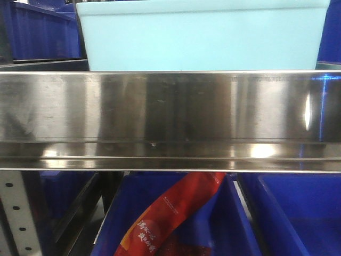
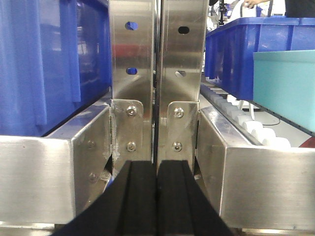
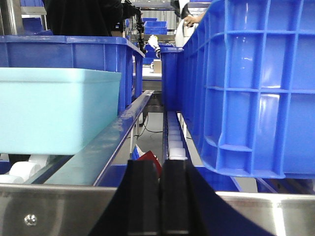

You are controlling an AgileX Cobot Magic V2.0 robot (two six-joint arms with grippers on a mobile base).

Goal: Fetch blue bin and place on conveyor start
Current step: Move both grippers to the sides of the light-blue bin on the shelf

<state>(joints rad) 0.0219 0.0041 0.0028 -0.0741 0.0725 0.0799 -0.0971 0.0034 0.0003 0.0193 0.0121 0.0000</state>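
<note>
Fingers of the left hand (image 2: 157,169) sit pressed together at the bottom of the left wrist view, gripping nothing; the right hand (image 3: 161,169) is likewise closed and empty. Just beyond, the front rail of the steel shelf (image 1: 170,106) spans the front view. Under it, at lower centre, a dark blue crate (image 1: 234,213) holds a red packet (image 1: 170,216). On the shelf, top centre, stands the blue bin (image 1: 202,37): pale turquoise, smooth plain walls, rolled rim; its inside is hidden. White rollers (image 2: 256,129) show beneath its near edge. Right of it in the right wrist view sits a ribbed blue crate (image 3: 251,98), contents unseen.
</note>
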